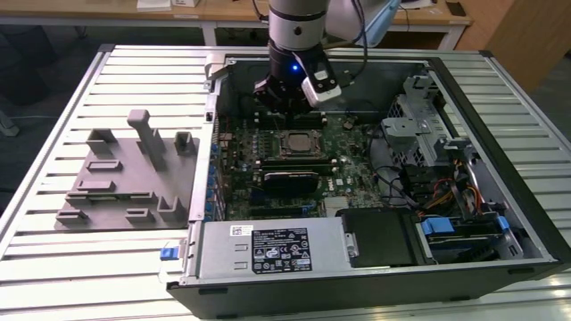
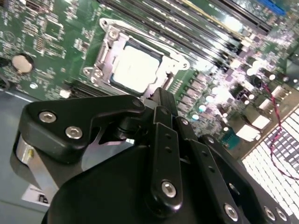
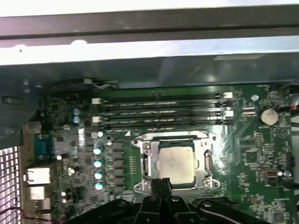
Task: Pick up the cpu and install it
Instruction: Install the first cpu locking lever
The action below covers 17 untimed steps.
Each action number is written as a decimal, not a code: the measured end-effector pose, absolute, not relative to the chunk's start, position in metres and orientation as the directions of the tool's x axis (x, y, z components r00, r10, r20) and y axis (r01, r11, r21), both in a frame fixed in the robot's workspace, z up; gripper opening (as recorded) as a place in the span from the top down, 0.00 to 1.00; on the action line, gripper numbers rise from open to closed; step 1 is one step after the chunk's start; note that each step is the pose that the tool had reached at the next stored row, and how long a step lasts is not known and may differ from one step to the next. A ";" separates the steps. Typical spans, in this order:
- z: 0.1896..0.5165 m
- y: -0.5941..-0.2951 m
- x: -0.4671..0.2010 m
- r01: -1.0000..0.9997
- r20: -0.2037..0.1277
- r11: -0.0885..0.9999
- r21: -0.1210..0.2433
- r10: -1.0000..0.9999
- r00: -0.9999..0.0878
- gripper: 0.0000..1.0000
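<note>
1 cpu (image 3: 175, 163) sits seated in its socket (image 3: 174, 161); gripper (image 3: 161, 184) hovers above, fingers closed together, holding nothing; install step appears complete.

The tool (image 3: 161, 186) hides the cpu's (image 3: 175, 164) near edge (first wrist view).

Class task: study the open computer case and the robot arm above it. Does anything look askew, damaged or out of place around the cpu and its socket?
Nothing stands out. The cpu lies flat and square inside its socket on the motherboard, edges parallel to the frame. The gripper, fingers together, hangs just above the socket's edge and holds nothing.
</note>
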<state>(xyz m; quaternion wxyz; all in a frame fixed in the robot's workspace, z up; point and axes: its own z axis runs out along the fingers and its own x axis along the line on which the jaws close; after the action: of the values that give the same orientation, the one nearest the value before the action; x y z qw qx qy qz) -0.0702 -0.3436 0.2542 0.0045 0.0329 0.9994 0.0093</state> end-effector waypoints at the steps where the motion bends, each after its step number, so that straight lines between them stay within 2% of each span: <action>1: 0.254 -0.344 -0.072 0.066 -0.008 0.998 0.019 0.066 -0.998 0.89; 12: 0.254 -0.344 -0.099 0.066 -0.008 0.998 0.023 0.066 -0.998 0.89; 17: 0.254 -0.344 -0.110 0.066 -0.007 0.997 0.039 0.066 -0.998 0.89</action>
<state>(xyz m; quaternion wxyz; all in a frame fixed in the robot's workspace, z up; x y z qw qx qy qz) -0.1097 -0.3440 0.2542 0.0043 0.0330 0.9993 0.0192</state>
